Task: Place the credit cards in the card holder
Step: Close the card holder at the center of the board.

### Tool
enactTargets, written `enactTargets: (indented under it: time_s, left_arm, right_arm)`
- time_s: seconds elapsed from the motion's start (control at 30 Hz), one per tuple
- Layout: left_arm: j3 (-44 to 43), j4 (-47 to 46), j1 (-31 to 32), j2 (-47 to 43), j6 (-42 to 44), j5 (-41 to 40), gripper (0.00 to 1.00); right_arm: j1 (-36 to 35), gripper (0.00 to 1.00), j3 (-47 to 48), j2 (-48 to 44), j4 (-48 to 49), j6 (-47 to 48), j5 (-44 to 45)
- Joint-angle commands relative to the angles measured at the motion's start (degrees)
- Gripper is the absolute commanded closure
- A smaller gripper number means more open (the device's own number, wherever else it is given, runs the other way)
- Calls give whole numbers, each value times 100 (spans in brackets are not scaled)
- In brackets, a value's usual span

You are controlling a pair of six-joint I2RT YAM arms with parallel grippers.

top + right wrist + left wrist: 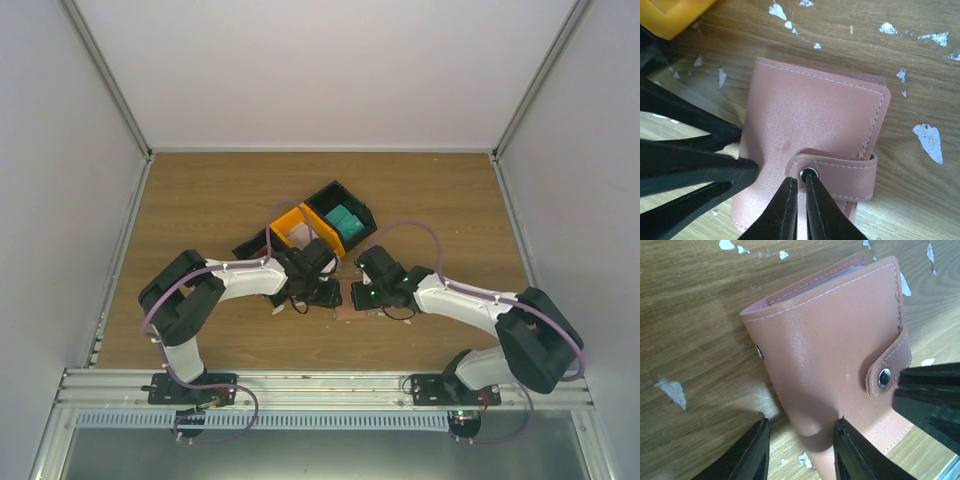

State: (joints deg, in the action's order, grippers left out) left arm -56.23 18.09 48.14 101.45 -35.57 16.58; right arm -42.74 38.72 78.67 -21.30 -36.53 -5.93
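The card holder, a pink wallet, lies folded shut on the table, its strap snapped over the cover. My left gripper is open at the wallet's near corner, one finger over the cover and one over the wood. My right gripper is shut, empty, with its tips on the strap's metal snap. In the top view both grippers, left and right, meet over the wallet. Teal credit cards sit in a black bin. No card is in either gripper.
A row of bins stands just behind the grippers: a black one, an orange one with something white inside, and a black one with the teal cards. Small white paper scraps dot the wood.
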Motion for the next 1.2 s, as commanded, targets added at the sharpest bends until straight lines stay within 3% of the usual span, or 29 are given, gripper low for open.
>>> enactTargets:
  time_s: [0.0, 0.33, 0.6, 0.93, 1.17]
  left_arm:
    - [120, -111, -15, 84, -77, 172, 63]
    - [118, -99, -20, 148, -98, 100, 66]
    - [137, -94, -33, 132, -112, 39, 66]
    - [86, -112, -102, 56, -130, -4, 66]
    - [141, -151, -120, 77, -171, 13, 66]
  right_arm:
    - [16, 92, 75, 265, 120, 100, 147]
    - [11, 92, -60, 737, 178, 141, 189]
    - [14, 92, 280, 936, -435, -91, 478]
    - [13, 78, 809, 263, -577, 91, 449]
    - [11, 80, 871, 701, -505, 286, 374]
